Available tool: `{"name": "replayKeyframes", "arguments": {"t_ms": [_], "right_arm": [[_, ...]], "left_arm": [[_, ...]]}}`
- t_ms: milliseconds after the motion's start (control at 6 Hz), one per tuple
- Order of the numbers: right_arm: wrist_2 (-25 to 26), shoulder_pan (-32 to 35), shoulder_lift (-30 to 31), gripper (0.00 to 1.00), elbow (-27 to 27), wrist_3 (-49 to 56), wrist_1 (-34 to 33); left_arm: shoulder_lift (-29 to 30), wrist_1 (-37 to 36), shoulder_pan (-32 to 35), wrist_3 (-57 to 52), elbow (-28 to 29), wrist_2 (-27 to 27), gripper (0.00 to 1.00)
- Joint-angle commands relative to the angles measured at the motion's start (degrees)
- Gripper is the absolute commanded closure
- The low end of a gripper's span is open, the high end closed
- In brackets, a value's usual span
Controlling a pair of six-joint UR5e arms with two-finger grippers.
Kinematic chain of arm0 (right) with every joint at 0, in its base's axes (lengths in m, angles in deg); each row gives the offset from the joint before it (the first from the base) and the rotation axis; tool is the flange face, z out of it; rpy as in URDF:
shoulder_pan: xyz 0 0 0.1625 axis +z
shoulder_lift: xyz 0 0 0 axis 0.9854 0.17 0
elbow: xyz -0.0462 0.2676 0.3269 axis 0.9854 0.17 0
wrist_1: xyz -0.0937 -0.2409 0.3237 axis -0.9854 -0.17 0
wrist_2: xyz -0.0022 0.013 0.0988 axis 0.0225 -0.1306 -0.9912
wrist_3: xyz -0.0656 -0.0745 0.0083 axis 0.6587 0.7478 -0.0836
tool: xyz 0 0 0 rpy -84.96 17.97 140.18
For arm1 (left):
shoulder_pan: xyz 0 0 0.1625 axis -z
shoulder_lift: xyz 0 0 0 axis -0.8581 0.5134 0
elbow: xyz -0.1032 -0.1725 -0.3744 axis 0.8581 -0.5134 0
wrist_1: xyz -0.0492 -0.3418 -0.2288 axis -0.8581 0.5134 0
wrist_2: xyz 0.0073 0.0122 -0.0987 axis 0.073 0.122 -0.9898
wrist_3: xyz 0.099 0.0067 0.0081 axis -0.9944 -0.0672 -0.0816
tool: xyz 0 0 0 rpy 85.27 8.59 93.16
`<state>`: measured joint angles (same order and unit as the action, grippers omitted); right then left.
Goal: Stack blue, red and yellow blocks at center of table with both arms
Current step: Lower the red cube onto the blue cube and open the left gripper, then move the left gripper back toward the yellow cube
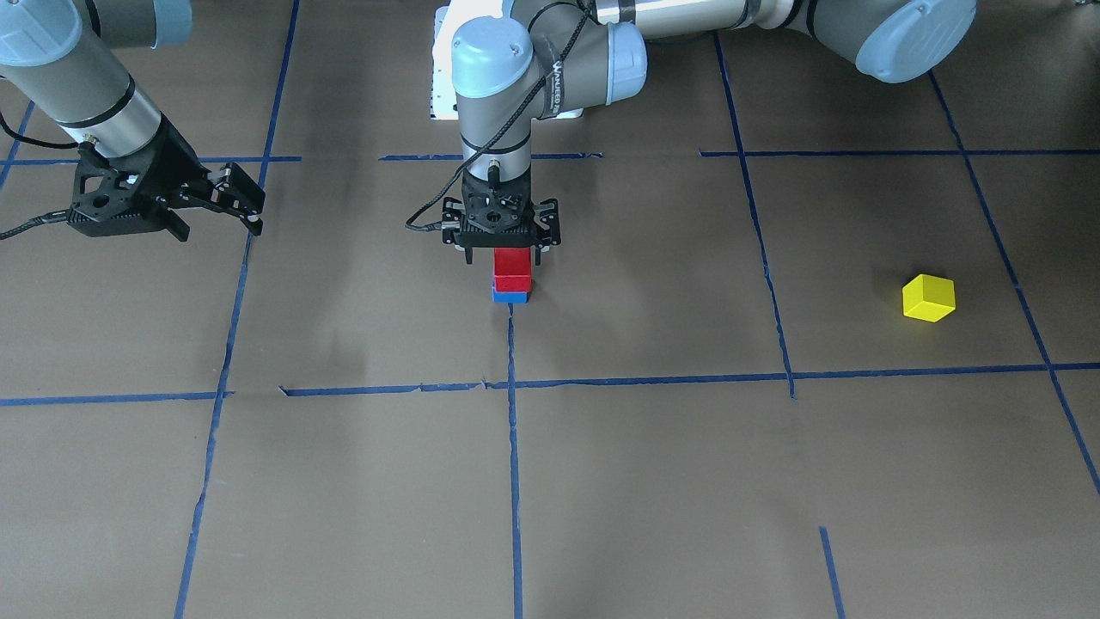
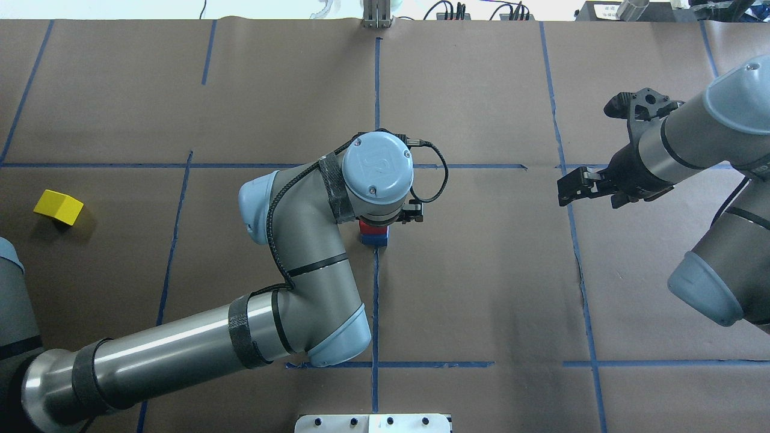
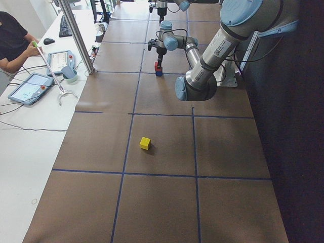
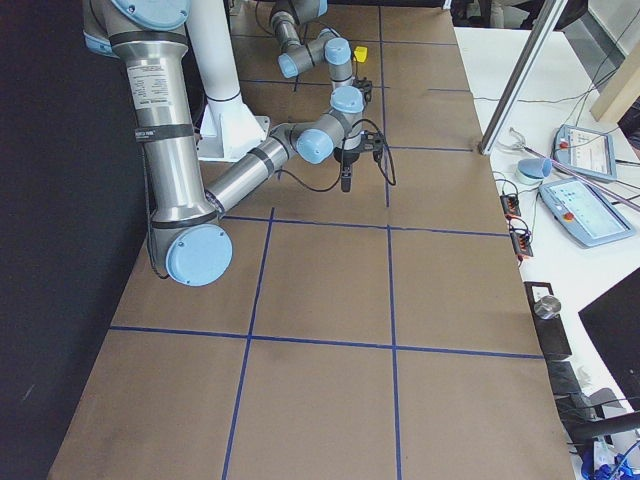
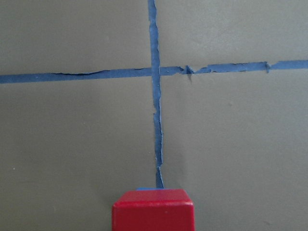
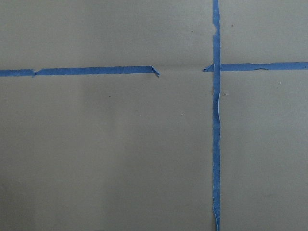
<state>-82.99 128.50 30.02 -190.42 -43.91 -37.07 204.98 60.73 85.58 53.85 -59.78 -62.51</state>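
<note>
A red block [image 1: 513, 268] sits on a blue block [image 1: 510, 297] at the table's centre, on a blue tape line. My left gripper [image 1: 504, 256] hangs straight down over the stack. Its fingers straddle the top of the red block with a gap on each side, so it is open. In the left wrist view the red block [image 5: 153, 211] fills the bottom edge and a sliver of the blue block [image 5: 144, 188] shows behind it. The yellow block [image 1: 928, 298] lies alone far out on my left side; it also shows in the overhead view [image 2: 58, 207]. My right gripper [image 1: 216, 228] is open and empty, above the table on my right side.
Blue tape lines [image 1: 513, 481] divide the brown table cover into a grid. The white base plate [image 2: 373, 423] is at my edge of the table. A side bench [image 3: 30, 86] with tablets and an operator runs along the far side.
</note>
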Motion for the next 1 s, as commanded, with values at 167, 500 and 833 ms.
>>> {"name": "replayKeyframes", "arguments": {"t_ms": [167,500,833], "right_arm": [[-0.1,0.0,0.0,0.00,-0.3,-0.1,0.0],[-0.2,0.2,0.1,0.00,-0.4,-0.1,0.0],[-0.1,0.2,0.4,0.00,-0.3,0.0,0.0]], "left_arm": [[-6.2,-1.0,4.2,-0.4,-11.9,-0.5,0.00],[-21.0,-0.7,10.4,-16.3,-23.7,-5.9,0.00],[-34.9,1.1,19.4,-33.1,-27.8,-10.9,0.00]]}}
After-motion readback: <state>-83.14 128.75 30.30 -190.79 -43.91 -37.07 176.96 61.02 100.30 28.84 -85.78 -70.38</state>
